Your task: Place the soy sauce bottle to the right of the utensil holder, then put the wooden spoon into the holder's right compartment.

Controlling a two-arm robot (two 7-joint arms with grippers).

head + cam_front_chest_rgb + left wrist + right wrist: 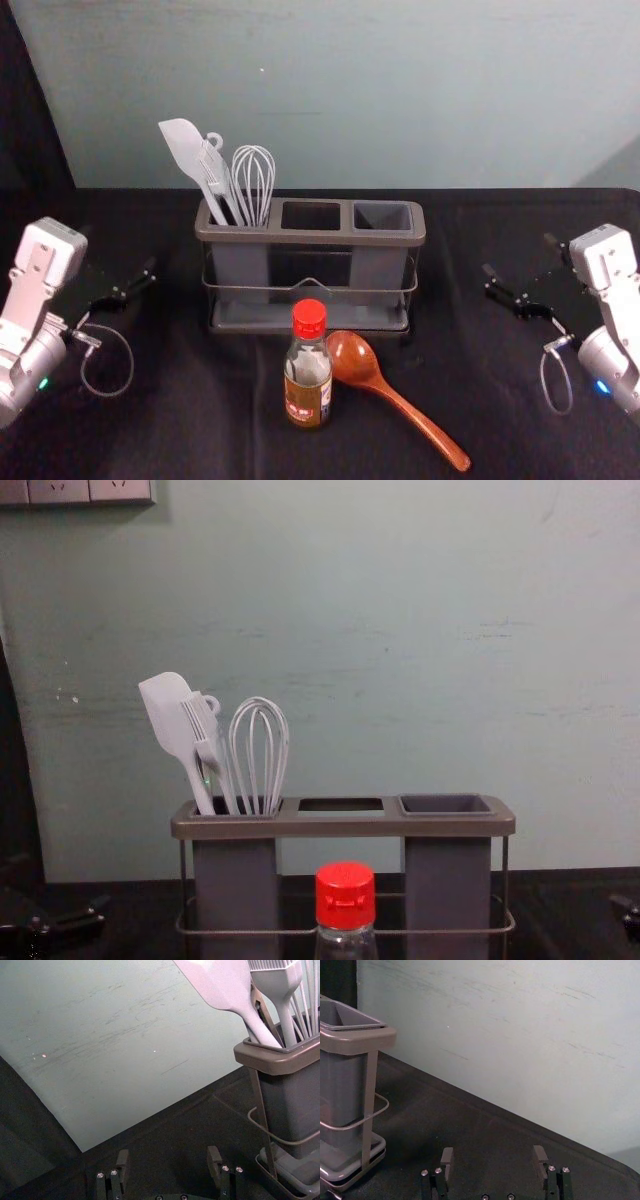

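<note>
The soy sauce bottle (308,374) stands upright on the table (190,420) before the utensil holder (330,238), beside the wooden spoon (378,384); the right pincer (493,1155), empty and spread at the right, should grip the bottle squarely, lifting it straight up; the left pincer (168,1157) hangs spread at the left

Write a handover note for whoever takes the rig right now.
Left gripper: open and empty, off to the left of the utensil holder.
Right gripper: open and empty, off to the right of the holder.
Soy sauce bottle: upright on the table in front of the holder, red cap on.
Wooden spoon: lying on the table, bowl beside the bottle, handle running out toward the near right.
Right compartment: empty. Left one holds the whisk and other utensils.
Done: neither placement.
Left: stand the bottle right of the holder, then put the spoon in the right compartment.
</note>
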